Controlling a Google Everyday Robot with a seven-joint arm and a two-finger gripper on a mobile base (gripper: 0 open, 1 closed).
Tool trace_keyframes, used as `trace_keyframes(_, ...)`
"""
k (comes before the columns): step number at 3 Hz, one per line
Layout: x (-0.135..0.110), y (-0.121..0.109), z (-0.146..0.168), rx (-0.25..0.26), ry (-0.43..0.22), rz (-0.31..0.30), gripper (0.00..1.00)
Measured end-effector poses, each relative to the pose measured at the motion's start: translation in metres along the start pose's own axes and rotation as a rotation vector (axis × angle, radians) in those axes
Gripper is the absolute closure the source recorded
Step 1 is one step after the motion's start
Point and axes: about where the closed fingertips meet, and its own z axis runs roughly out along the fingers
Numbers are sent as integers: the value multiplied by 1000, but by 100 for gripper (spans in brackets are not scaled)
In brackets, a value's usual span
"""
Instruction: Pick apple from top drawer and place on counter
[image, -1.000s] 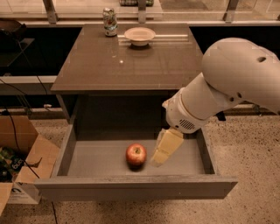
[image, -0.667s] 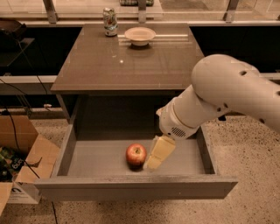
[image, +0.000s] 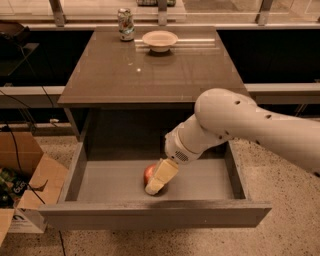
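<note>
The red apple lies on the floor of the open top drawer, near the middle and toward the front. My gripper reaches down into the drawer from the right and sits right at the apple, covering its right side. Only the apple's left part shows. The glossy dark-brown counter tops the cabinet behind the drawer.
A pale shallow bowl and a drink can stand at the back of the counter. An open cardboard box stands on the floor left of the drawer. My white arm spans the drawer's right side.
My gripper has moved left across the drawer, from beside the apple's right to right up against it, now hiding part of the apple. The apple has not moved.
</note>
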Motion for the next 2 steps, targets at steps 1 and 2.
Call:
trace_keyframes(1, 7, -22, 40, -22, -34, 40, 0)
trace_keyframes(2, 17, -32, 57, -34, -42, 57, 0)
